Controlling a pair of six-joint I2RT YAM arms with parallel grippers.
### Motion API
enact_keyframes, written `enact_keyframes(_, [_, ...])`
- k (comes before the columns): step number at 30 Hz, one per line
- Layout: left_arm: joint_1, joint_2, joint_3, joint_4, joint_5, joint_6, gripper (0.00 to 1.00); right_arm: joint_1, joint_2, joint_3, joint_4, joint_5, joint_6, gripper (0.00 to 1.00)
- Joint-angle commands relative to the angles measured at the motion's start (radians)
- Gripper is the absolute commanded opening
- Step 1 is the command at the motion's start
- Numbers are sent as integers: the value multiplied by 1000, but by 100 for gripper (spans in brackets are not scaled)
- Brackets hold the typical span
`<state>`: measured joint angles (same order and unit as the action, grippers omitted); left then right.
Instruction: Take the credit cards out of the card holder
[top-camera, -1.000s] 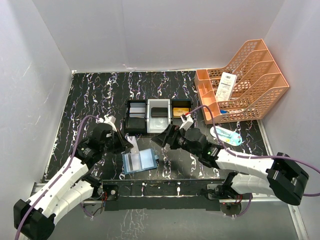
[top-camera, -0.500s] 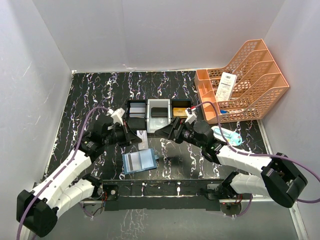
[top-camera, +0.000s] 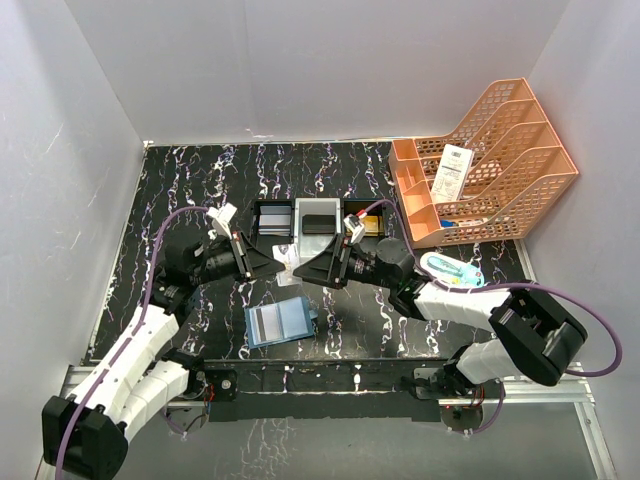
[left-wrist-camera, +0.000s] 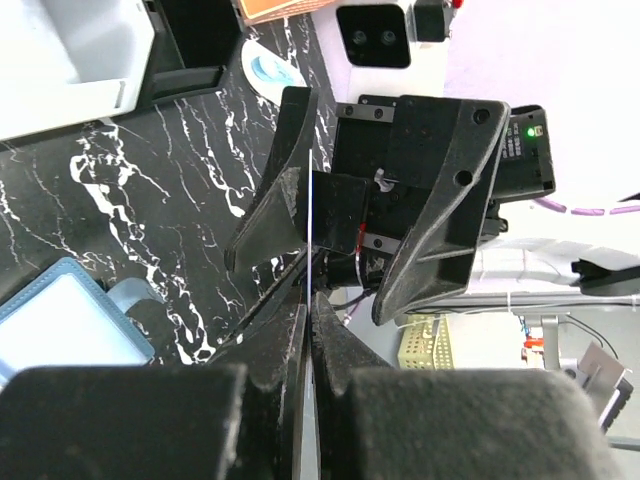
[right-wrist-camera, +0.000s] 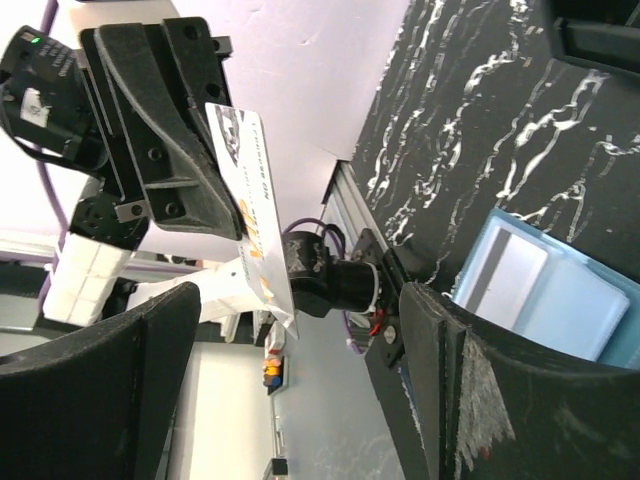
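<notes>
The card holder (top-camera: 281, 321), a teal-blue wallet, lies open on the table near the front; it also shows as card holder (right-wrist-camera: 560, 290) and card holder (left-wrist-camera: 60, 320). My left gripper (top-camera: 270, 265) is shut on a thin white printed card (right-wrist-camera: 250, 190), held on edge above the table. In the left wrist view the card (left-wrist-camera: 310, 240) sticks out as a thin line past the left gripper (left-wrist-camera: 308, 305). My right gripper (top-camera: 312, 270) faces it, open, its fingers either side of the card's free end. From its own wrist the right gripper (right-wrist-camera: 300, 300) shows a wide gap.
A black-and-white three-compartment tray (top-camera: 295, 222) behind the grippers holds a grey, a black and a gold card. An orange file rack (top-camera: 500, 170) with a white barcoded slip (top-camera: 452, 172) stands at the back right. A white-and-light-blue oval case (top-camera: 452, 270) lies behind the right arm.
The left gripper has lifted away from the card holder with the white card and turned right. The right gripper has swung left to meet it, its fingers now around the card's end.
</notes>
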<state>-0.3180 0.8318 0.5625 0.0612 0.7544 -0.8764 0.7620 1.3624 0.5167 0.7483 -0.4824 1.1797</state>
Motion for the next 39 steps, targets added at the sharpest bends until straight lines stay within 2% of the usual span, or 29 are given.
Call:
enact_keyframes(1, [7, -38, 20, 38, 79, -32, 0, 3, -4, 64, 131, -46, 20, 77])
enact_keyframes(9, [7, -36, -32, 157, 154, -117, 0, 3, 0, 65, 162, -65, 40, 61])
enact_keyframes(19, [6, -44, -29, 135, 194, -98, 0, 2, 47, 68, 291, -113, 110, 33])
enact_keyframes(28, [7, -53, -43, 114, 214, -92, 0, 2, 52, 49, 348, -118, 136, 20])
enact_keyframes(31, [7, -65, -55, 112, 211, -97, 0, 3, 59, 52, 338, -130, 137, 10])
enact_keyframes(36, [6, -69, -70, 141, 212, -119, 0, 2, 61, 44, 337, -130, 141, 0])
enact_keyframes(39, [6, -72, -71, 142, 212, -125, 0, 2, 57, 45, 333, -127, 138, 0])
